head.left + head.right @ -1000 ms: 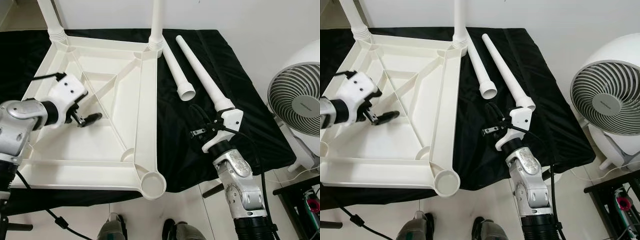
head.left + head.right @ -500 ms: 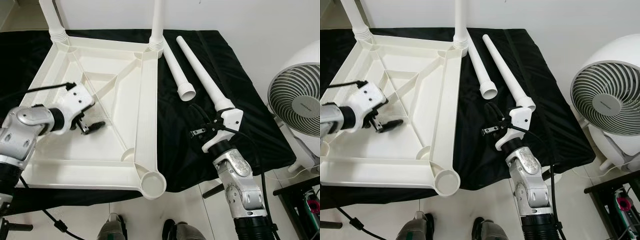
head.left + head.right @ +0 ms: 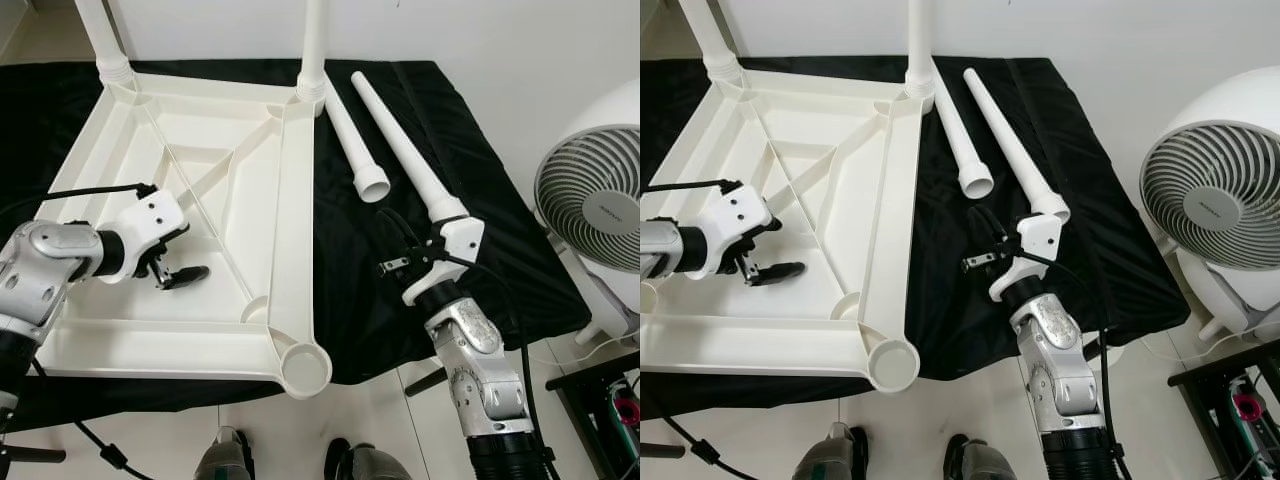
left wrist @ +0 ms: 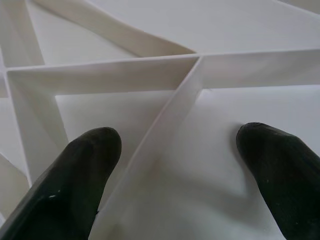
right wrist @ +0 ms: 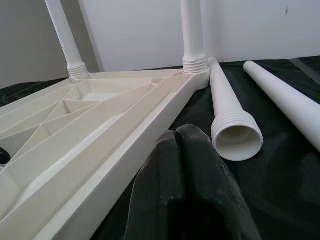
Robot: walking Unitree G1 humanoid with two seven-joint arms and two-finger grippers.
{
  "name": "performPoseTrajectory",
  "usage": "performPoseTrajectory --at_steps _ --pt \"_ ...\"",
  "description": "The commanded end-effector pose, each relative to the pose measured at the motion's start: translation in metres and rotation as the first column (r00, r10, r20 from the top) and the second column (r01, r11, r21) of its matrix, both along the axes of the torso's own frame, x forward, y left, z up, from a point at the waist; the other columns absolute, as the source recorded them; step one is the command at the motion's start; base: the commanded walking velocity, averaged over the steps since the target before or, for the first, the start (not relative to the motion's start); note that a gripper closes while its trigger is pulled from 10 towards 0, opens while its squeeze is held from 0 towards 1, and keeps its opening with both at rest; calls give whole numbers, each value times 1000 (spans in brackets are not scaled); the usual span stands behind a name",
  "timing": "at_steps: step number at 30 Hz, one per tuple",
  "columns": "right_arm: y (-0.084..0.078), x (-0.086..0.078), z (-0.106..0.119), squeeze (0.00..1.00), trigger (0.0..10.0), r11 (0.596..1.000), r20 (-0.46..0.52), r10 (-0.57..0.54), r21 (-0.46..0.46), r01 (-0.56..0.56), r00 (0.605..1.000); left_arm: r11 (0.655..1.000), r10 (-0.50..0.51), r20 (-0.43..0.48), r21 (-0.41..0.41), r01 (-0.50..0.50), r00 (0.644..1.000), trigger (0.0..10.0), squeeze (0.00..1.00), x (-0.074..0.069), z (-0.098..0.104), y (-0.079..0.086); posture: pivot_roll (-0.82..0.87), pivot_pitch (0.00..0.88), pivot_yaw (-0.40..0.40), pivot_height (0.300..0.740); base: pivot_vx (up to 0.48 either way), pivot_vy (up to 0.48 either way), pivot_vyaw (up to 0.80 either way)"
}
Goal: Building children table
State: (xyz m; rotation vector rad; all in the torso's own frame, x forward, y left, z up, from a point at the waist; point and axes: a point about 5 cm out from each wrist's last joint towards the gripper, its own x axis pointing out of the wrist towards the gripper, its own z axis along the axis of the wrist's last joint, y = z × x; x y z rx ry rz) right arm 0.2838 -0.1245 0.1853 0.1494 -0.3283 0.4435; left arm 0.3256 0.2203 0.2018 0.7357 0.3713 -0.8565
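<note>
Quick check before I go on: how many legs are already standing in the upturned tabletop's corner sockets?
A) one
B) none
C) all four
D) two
D: two legs stand upright in the far corner sockets of the tabletop, while two loose legs lie on the black cloth beside it and the near right socket is open.

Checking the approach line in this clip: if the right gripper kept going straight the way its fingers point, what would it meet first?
Most likely the leg standing at the tabletop's far right corner, ahead of the right gripper. The tabletop's edge runs close alongside, so depth leaves some doubt.
</note>
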Motion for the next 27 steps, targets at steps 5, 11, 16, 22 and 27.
performPoseTrajectory --at_steps 5,11,16,22,27 --pt "-1 0 -3 0 10000 1000 -16 -3 -4 3 1000 997 76 0 35 -75 997 10000 0 9 -12 0 119 176 -43 740 0 0 0" --pt "-4 -1 -3 0 10000 1000 -13 -21 -7 21 1000 989 144 19 23 -145 989 0 0 21 -14 -1 105 177 -35 740 0 0 0" --pt "-5 -2 -3 0 10000 999 -13 -32 -3 32 999 991 132 21 29 -133 991 0 0 23 -14 -1 104 177 -30 740 0 0 0" --pt "-5 -2 -3 0 10000 999 -13 -32 -2 32 999 990 141 23 25 -142 990 0 0 25 -13 -1 106 178 -30 740 0 0 0" --pt "-4 -1 -3 0 10000 999 -12 -32 -2 32 999 987 158 32 14 -158 987 0 0 28 -12 -1 110 178 -31 740 0 0 0"
